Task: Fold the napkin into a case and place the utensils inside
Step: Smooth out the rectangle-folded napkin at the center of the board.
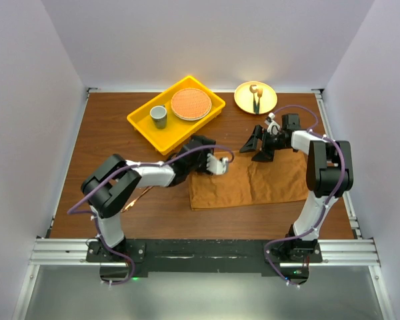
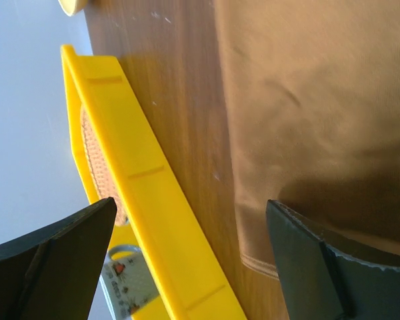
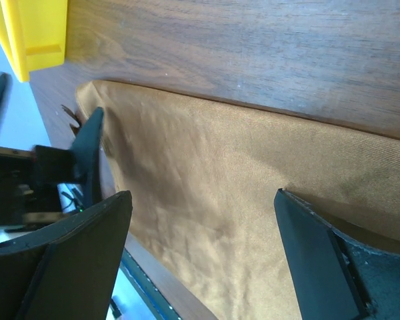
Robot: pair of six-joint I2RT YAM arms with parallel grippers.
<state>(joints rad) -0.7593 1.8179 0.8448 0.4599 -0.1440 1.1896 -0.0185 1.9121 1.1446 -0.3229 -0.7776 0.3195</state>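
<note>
Top external view: the napkin [image 1: 253, 180] lies flat on the wooden surface [image 1: 120, 133] as a wide rust-brown oblong, right of centre, between the two arms. The left hand [image 1: 220, 163] sits at the napkin's far left corner with its fingers spread wide and nothing between them. In the left wrist view one finger is over the cloth's hemmed edge and the other is toward the yellow tray [image 1: 143, 127]; whether either finger touches the cloth cannot be told. The right hand [image 1: 259, 148] is at the napkin's far edge, also spread wide and holding nothing. In its wrist view both fingers hang over lightly wrinkled cloth, with bare wood beyond the edge.

The tray stands at an angle at the far left-centre and holds a grey cup [image 1: 159, 116] and a round orange woven mat [image 1: 191, 103]. The utensils [image 1: 255, 97] rest on a small round yellow plate [image 1: 243, 100] at the far right, well apart from the napkin. They are too small to tell one from another.
</note>
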